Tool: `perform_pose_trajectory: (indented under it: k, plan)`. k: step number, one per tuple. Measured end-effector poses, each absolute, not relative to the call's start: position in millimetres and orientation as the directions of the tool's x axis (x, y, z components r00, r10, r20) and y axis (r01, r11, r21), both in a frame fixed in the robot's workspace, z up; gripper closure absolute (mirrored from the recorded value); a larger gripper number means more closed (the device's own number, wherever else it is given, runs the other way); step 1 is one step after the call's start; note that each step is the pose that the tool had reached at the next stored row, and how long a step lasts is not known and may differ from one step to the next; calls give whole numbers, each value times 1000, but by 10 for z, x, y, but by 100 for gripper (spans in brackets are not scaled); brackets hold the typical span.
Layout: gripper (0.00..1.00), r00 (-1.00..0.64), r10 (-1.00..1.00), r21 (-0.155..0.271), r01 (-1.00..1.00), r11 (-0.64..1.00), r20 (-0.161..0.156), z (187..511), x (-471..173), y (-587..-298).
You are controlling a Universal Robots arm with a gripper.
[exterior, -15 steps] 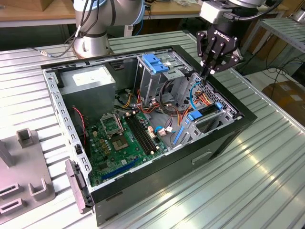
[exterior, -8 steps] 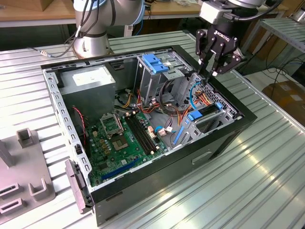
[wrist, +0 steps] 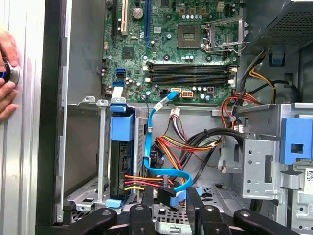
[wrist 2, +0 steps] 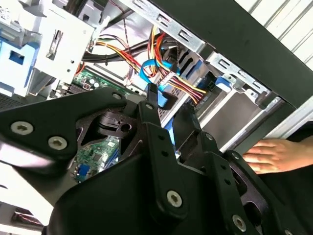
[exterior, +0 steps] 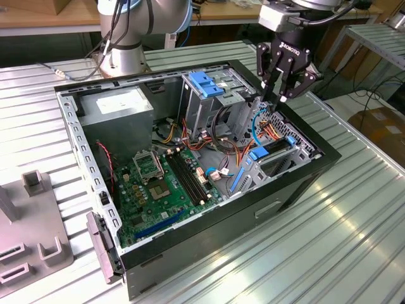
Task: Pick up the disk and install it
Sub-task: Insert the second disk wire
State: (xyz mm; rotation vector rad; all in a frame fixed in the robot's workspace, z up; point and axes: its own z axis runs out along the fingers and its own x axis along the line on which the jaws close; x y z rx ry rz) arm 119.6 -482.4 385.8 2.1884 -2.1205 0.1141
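Black, matte gripper [wrist: 168, 193] links sit closest in the first wrist view, poised at the plug of the blue data cable [wrist: 150, 132]. You cannot tell from these pictures whether it is clamped on that plug or loose about it.

Just beside it the disk [wrist: 120, 161] stands on edge in its sheet-metal bay, a dark slab in a glossy blue plastic carrier, with red and yellow wires [wrist: 137, 182] reaching its near end. You are probably at the cabling end of the install, with the pick-up done. Any move here calls for a straight, gentle line, since the flat ribbon is limp and the wire bundles crowd close.

Beyond lies the green motherboard [wrist: 186, 49], and a person's hand [wrist: 6, 73] rests outside the case wall.
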Motion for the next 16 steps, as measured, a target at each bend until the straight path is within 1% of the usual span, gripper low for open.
perform_pose_trajectory:
  k: [3,7,9,11,12,13,14,15,16]
  plan:
    - [60,32,-992,14,-999,-30,120,3826,1183,-4776]
    - [60,32,-991,15,-999,-30,132,3787,1178,-4744]
    - [62,32,-990,15,-999,-30,136,3773,1178,-4740]
    - [75,32,-989,15,-999,-30,142,3759,1178,-4736]
    - [79,32,-989,15,-999,-30,144,3752,1178,-4735]
    - [79,32,-989,15,-999,-30,145,3747,1178,-4735]
    - [86,32,-989,15,-999,-30,145,3742,1178,-4735]
    - [90,32,-989,15,-999,-30,145,3740,1178,-4736]
    - [90,32,-989,15,-999,-30,145,3737,1178,-4735]
